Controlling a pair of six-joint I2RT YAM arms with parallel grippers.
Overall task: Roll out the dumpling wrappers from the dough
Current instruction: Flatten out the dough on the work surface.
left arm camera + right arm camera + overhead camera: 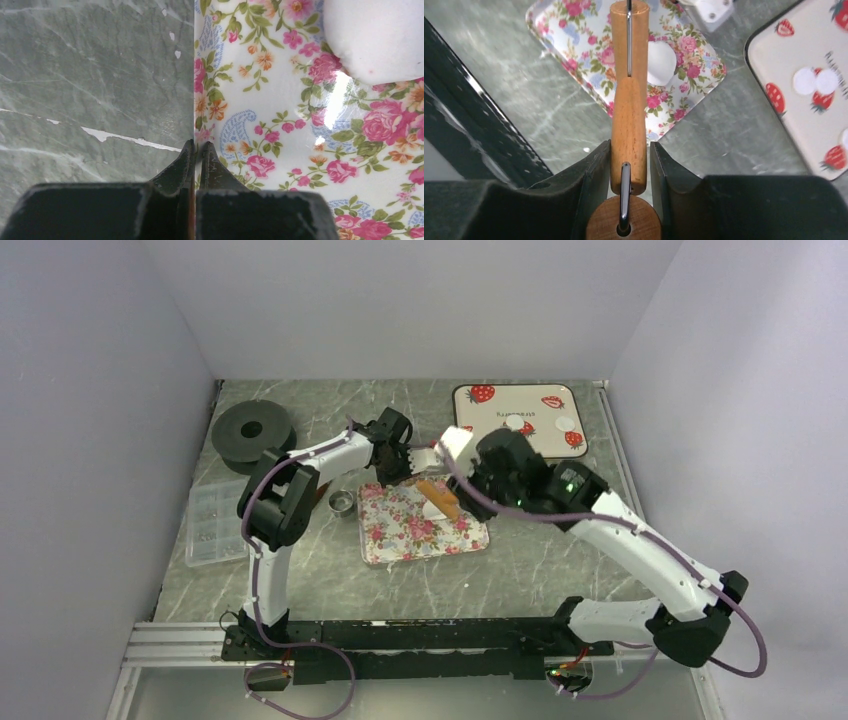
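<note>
The white dough lump point(660, 62) on the flowered tray point(569, 25) is neared by a wooden roller point(628, 100) clenched in the right gripper's point(629, 147) jaws; the left gripper's point(197, 145) jaws are closed on the tray's edge.

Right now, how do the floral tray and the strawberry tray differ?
The floral tray has pink roses; the strawberry tray is cream with red strawberries and a dark rim. The floral tray holds one thick dough lump; the strawberry tray holds thin flat wrappers. The floral tray sits nearer, the strawberry tray farther back right. Both are rounded rectangles lying flat.

R hand point(196, 149), roller point(629, 115) over floral tray point(405, 538)
</note>
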